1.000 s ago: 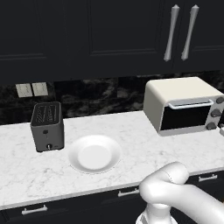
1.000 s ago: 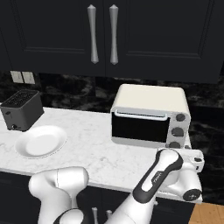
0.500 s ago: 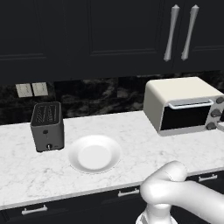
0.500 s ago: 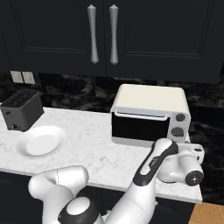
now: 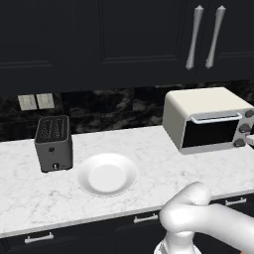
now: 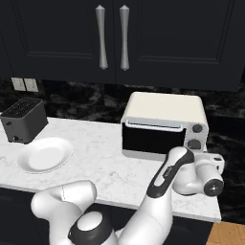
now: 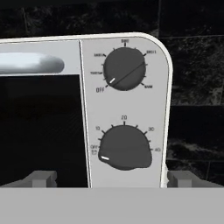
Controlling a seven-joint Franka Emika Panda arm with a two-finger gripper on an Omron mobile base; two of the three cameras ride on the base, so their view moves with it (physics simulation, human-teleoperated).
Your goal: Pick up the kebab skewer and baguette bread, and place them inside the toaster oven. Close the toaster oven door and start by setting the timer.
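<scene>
Two dark knobs on the toaster oven (image 7: pixel 124 109) face the pincer (image 7: pixel 106 178), whose jaws stand wide apart, gripping nothing. Its lower timer knob (image 7: pixel 125 148) sits straight ahead between the fingertips (image 7: pixel 41 178), door shut.

Toaster oven (image 5: pixel 208 126) cut off at right edge in left base view. Dark glass of toaster oven door (image 7: pixel 41 129) hides interior. Dial lettering partly readable in hand view.
</scene>
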